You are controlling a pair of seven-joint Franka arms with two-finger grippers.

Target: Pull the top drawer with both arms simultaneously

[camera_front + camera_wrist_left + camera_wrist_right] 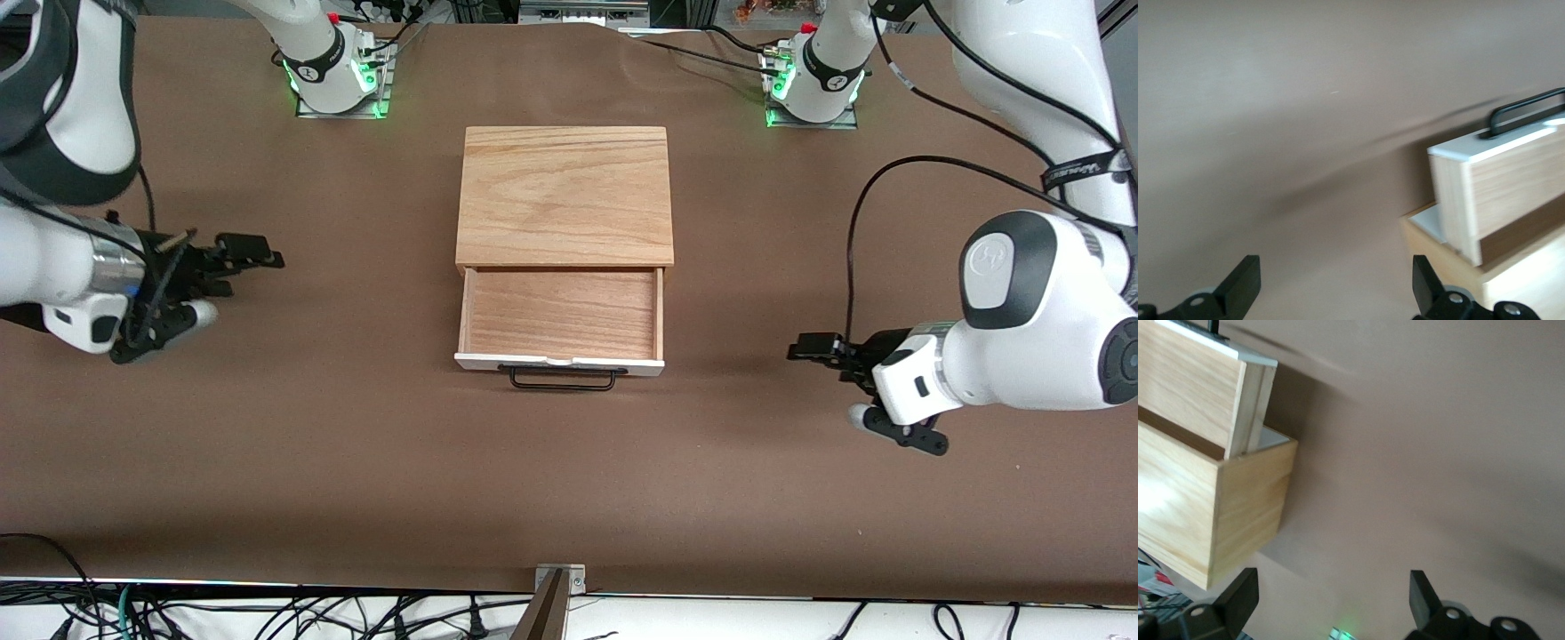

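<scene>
The top drawer (562, 313) stands pulled out of the wooden box (564, 194) toward the front camera, showing an empty light-wood tray, a white front panel (558, 362) and a black wire handle (562, 380). My left gripper (831, 382) is open above the brown table, well off toward the left arm's end and level with the drawer's front. My right gripper (229, 280) is open over the table toward the right arm's end, away from the box. The left wrist view shows the drawer (1501, 180), its handle (1528, 107) and my open left gripper (1335, 287). The right wrist view shows the drawer (1191, 380), the box (1205, 513) and my open right gripper (1331, 593).
Both arm bases (333, 67) (813, 80) with green lights stand along the table's edge farthest from the front camera. A black cable (889, 178) loops from the left arm over the table. A metal bracket (558, 578) and loose cables (267, 618) lie at the nearest edge.
</scene>
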